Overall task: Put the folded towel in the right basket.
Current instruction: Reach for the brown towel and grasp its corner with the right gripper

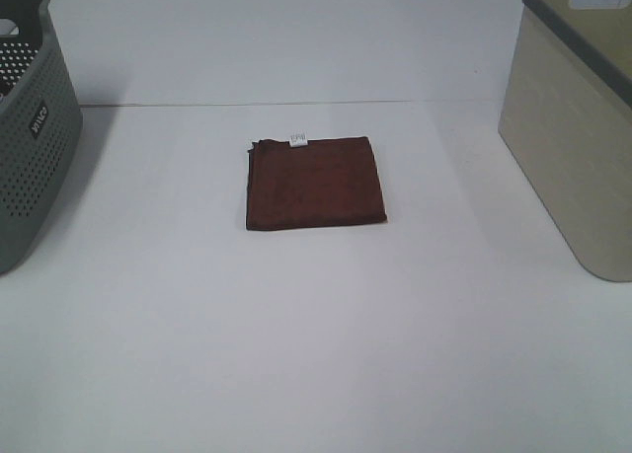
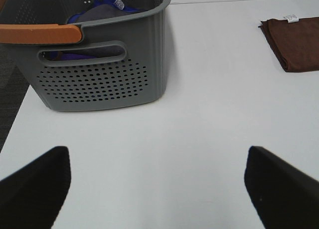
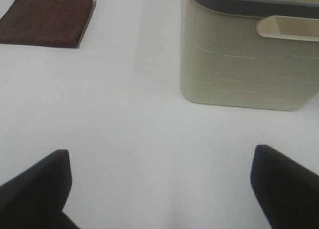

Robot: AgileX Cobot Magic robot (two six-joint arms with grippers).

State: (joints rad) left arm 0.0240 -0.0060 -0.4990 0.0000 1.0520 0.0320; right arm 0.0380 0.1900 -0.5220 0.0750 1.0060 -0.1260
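The folded towel (image 1: 314, 182), dark reddish-brown with a small white tag at its far edge, lies flat on the white table (image 1: 316, 354) at the middle. It also shows in the left wrist view (image 2: 295, 42) and in the right wrist view (image 3: 46, 18). The right basket (image 1: 578, 127), beige with a dark grey rim, stands at the right edge; the right wrist view (image 3: 249, 54) shows it close. My left gripper (image 2: 157, 189) is open and empty, well short of the towel. My right gripper (image 3: 162, 189) is open and empty, near the beige basket. Neither gripper shows in the high view.
A grey-green perforated basket (image 1: 30, 127) stands at the left edge. In the left wrist view (image 2: 99, 64) it holds blue and grey cloth and has an orange handle (image 2: 40, 33). The table's back edge meets a white wall.
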